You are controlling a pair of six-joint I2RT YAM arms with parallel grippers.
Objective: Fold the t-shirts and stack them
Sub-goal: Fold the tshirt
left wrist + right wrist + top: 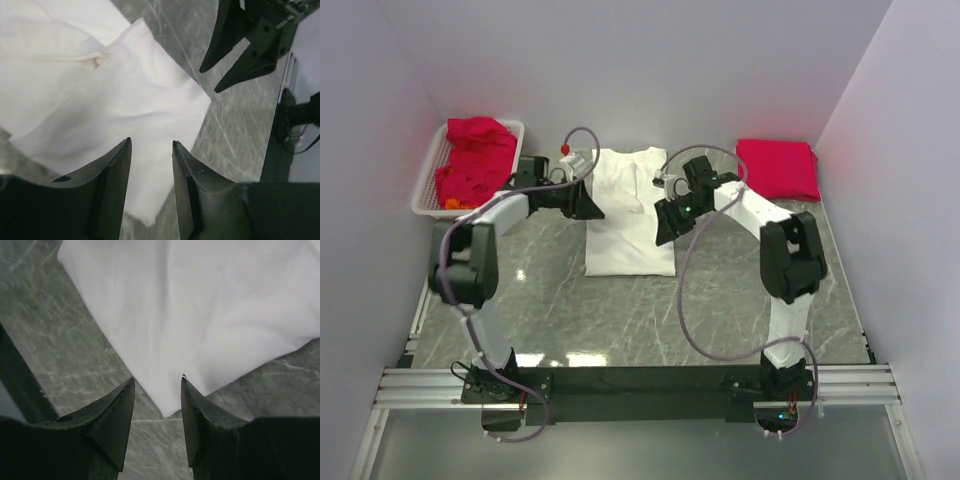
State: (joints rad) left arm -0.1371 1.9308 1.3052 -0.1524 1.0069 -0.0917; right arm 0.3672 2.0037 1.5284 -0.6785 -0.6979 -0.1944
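Observation:
A white t-shirt (628,210) lies partly folded into a long strip on the grey marble table, collar at the far end. My left gripper (590,207) is open at its left edge, over a folded-in sleeve (140,110). My right gripper (663,222) is open at its right edge, jaws in the air above a corner of the white cloth (165,400). Neither holds anything. A folded red t-shirt (778,167) lies at the far right. Crumpled red t-shirts (475,160) fill a white basket (425,190) at the far left.
The right gripper's black fingers (240,45) show in the left wrist view, across the shirt. Light purple cables loop from both arms. White walls close in the table on three sides. Bare marble (650,320) lies between the shirt and the arm bases.

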